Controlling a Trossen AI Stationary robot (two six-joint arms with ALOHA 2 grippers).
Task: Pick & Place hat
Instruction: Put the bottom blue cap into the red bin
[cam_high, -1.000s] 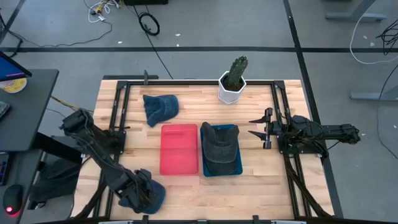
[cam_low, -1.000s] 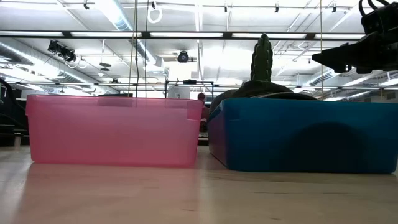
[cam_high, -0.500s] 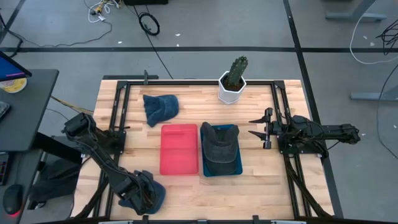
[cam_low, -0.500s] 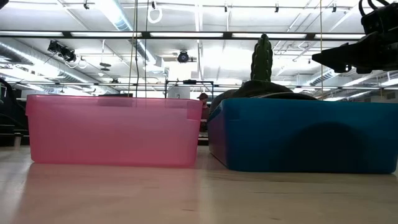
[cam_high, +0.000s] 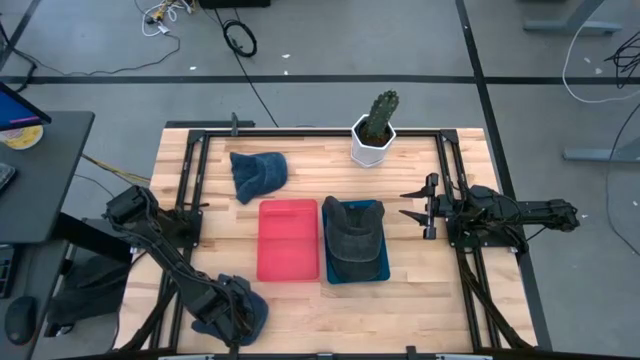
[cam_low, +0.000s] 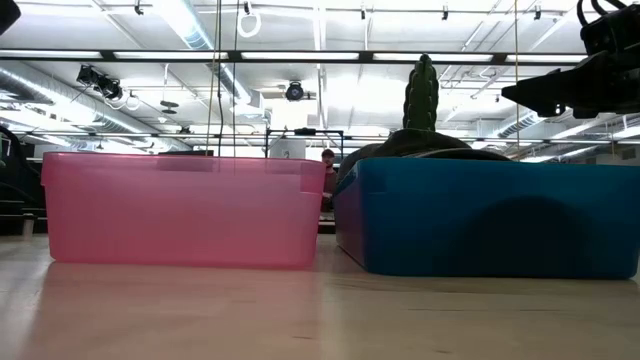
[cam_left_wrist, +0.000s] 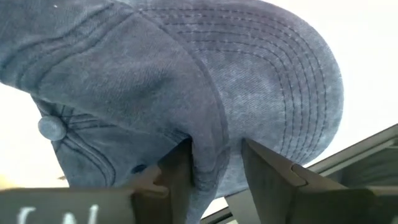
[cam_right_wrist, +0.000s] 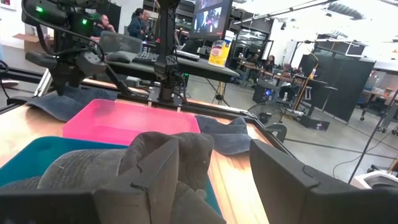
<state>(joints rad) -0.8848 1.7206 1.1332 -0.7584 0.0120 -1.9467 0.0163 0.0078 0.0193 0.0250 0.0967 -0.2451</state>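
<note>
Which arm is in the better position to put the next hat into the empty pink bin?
Left. Its tool is shut on a blue denim cap at the table's front left. The right tool waits open beside the blue plastic bin, holding nothing. The pink plastic bin is empty.

I see three hats. A blue denim cap (cam_high: 243, 312) sits at the table's near left corner, its brim and crown stitched in curved rows; cloth near its top button is pinched between two dark fingers (cam_left_wrist: 264, 180). A second blue cap (cam_high: 257, 172) lies crumpled on the bare wood at the far left side, just beyond the pink bin (cam_high: 289, 240). A dark grey cap (cam_high: 354, 238) rests inside the blue bin (cam_high: 376, 270), filling most of it.
</note>
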